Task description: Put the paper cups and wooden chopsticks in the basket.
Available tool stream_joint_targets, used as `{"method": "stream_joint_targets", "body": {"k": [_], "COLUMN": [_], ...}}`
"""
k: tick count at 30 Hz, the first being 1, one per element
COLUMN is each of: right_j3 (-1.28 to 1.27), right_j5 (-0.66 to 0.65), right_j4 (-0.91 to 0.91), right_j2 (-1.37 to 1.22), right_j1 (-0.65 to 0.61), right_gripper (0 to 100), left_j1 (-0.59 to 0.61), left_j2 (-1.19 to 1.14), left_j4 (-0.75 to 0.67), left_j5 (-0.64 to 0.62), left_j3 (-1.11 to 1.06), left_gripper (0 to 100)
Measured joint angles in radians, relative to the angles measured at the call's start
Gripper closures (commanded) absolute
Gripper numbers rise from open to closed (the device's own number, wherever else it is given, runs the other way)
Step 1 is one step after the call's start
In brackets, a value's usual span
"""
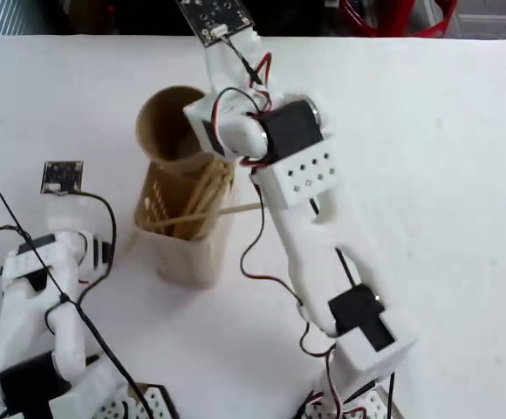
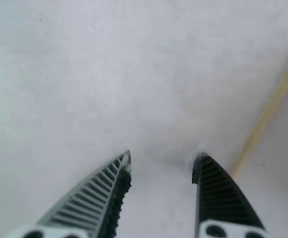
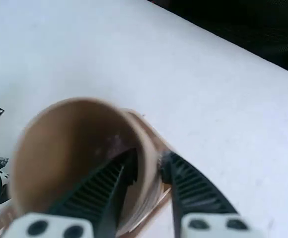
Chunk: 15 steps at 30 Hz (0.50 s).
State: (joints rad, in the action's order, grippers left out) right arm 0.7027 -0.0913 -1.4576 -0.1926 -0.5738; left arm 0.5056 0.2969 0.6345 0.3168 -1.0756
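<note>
Fingers of the left hand [image 2: 164,157] are apart, low over bare tabletop [image 2: 84,59] at the near left, holding nothing. A pale yellow streak runs beside it; cannot tell what it is.

Centre: basket [image 1: 183,257], beige with perforated walls. Wooden chopsticks [image 1: 202,196] are bundled inside, one poking out over the right rim. Paper cup [image 1: 166,122], brown and mouth up, is at the basket's far end; cannot tell whether it is seated inside or held just above.

Right hand [image 3: 148,154] is clamped on the cup wall at the rim, one finger inside and one outside.

Judgement: the cup is light and thin-walled and will buckle under a hard squeeze. The rim is its stiffest part, so the hold looks sound if gentle. Chopsticks are light, stiff and slim, likely to roll; best taken mid-length.
</note>
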Motion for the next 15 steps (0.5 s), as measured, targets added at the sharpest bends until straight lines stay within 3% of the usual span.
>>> {"method": "stream_joint_targets", "body": {"k": [9,15], "right_j3": [0.0,0.0], "right_j5": [0.002,0.002], "right_j4": [-0.026,-0.077], "right_j2": [-0.176,-0.147], "right_j1": [0.012,0.028], "right_gripper": [77.2,77.4], "left_j1": [0.0,0.0], "left_j2": [0.0,0.0], "left_j4": [0.0,0.0], "left_j5": [0.0,0.0], "left_j3": [0.0,0.0], "left_gripper": [79,79]}}
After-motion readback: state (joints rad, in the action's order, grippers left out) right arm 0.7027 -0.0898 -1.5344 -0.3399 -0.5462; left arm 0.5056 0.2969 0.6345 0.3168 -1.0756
